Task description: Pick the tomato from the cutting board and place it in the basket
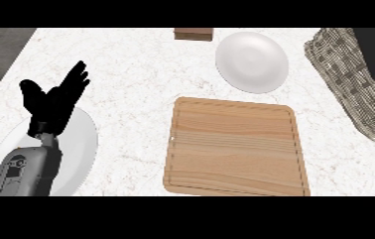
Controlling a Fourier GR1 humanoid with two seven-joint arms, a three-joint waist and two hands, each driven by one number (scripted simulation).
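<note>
View from the robot's head, looking steeply down at a pale marble counter (132, 59). A wooden cutting board (234, 149) lies in the centre, and its top is bare: no tomato shows on it or anywhere else in view. A woven basket (344, 74) sits at the right edge, partly cut off. Its inside cannot be seen, so it is impossible to tell whether the tomato is in there.

The left hand (55, 101) rests at the left edge with its fingers straight, spread and pointing up, holding nothing. It hovers over the rim of a near plate (81, 149). The right hand is out of view, so its state cannot be told. A far plate (253, 62) lies behind the board, to the left of the basket. A small wooden block (193, 33) sits at the back edge.

Judging from this, the step concerns the basket, and the right hand is the natural one for it. If that hand carries the tomato, it would do well to come over the basket's opening, clear the woven rim and lower the tomato inside before letting go.
</note>
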